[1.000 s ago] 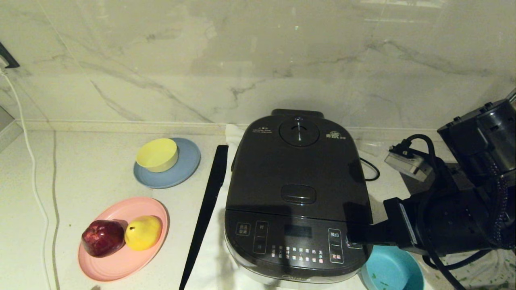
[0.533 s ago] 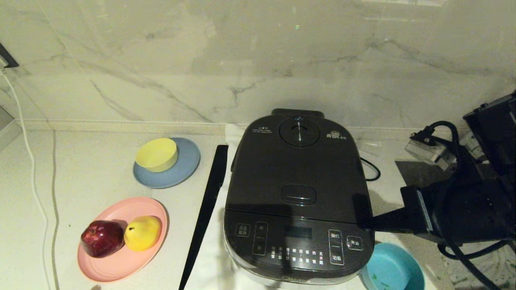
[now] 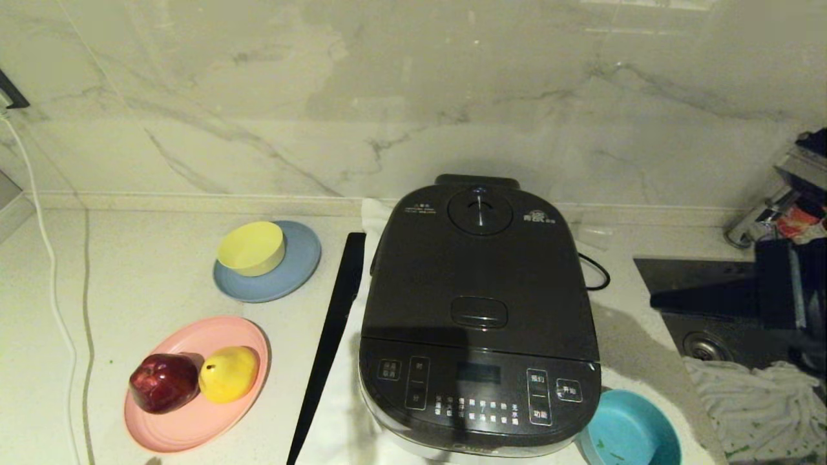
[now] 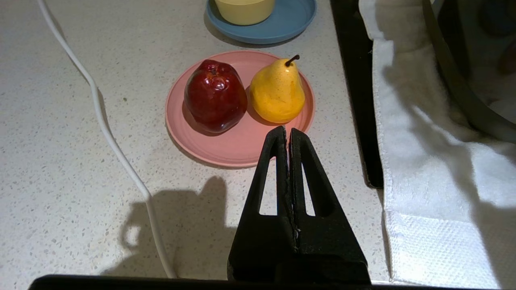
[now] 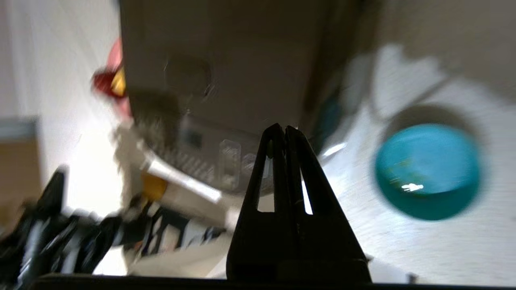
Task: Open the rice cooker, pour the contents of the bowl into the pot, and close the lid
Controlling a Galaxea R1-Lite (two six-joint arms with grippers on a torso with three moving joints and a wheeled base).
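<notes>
The dark rice cooker (image 3: 478,310) stands mid-counter with its lid (image 3: 479,271) down, so the pot is hidden. At the cooker's front right corner sits the teal bowl (image 3: 628,431), blurred as the bowl (image 5: 428,171) in the right wrist view; only a few green flecks (image 3: 601,444) of the contents cling inside it. My right gripper (image 3: 654,301) hangs shut and empty over the sink, well right of the cooker, seen too as the right gripper (image 5: 282,129). My left gripper (image 4: 287,129) is shut and empty over the counter beside the pink plate, out of the head view.
A pink plate (image 3: 187,426) carries a red apple (image 3: 165,381) and a yellow pear (image 3: 229,372). A yellow bowl (image 3: 252,247) sits on a grey-blue plate (image 3: 300,271). A black strip (image 3: 333,329) and white towel (image 4: 423,161) lie by the cooker. A sink (image 3: 704,336) and cloth (image 3: 756,400) are at right.
My right arm has pulled back to the right, away from the cooker's front panel, uncovering the sink and cloth. The cooker, bowl and left gripper have not moved.
</notes>
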